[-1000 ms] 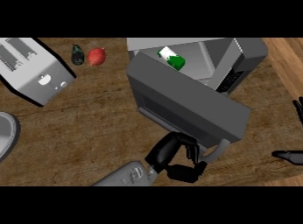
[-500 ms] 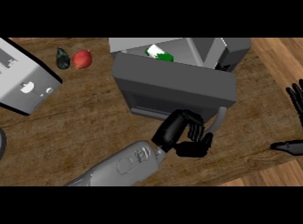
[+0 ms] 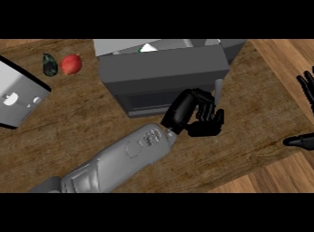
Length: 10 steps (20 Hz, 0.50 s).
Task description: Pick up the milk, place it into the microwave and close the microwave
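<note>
Against the microwave (image 3: 163, 74) door, left hand (image 3: 194, 113) curled

Even, fairly bright light falls on the wooden counter (image 3: 86, 127) without glare, the microwave (image 3: 163, 74) casts only a faint soft shadow at its front edge, and its dark door and the black hands beside it hide surface detail.
</note>
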### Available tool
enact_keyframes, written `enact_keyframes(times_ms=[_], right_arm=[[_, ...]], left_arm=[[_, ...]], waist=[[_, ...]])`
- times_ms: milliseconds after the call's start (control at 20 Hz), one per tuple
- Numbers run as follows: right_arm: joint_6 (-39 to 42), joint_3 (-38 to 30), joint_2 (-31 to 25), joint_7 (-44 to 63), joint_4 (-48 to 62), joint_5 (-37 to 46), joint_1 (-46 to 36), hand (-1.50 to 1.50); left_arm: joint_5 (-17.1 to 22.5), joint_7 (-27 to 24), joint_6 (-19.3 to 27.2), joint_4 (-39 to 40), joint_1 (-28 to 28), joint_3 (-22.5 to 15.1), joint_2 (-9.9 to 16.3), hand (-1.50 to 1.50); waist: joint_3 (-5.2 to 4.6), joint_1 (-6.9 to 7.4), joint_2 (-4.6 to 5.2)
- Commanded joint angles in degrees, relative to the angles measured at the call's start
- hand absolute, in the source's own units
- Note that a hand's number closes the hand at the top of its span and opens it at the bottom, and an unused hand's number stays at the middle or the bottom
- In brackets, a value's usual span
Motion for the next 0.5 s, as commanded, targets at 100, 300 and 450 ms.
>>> enact_keyframes(times_ms=[100,300,450], right_arm=[[5.67,0.52,-0.53,-0.42,-1.26,-2.66,-1.94,-1.50],[6.52,1.48,-0.77,0.82,-2.86,-3.42,-3.44,-1.50],[7.29,1.84,-1.23,1.84,-4.08,-4.32,-4.79,-1.50]], left_arm=[[2.39,-0.46,1.37,3.68,-6.07,2.32,0.00,1.50],[4.33,-0.01,1.29,5.49,-8.88,3.13,0.01,1.50],[4.86,-0.62,1.79,7.20,-10.20,3.31,0.03,1.50]], waist=[[0.22,-2.17,1.02],[0.28,-3.11,1.47],[0.28,-3.87,1.84]])
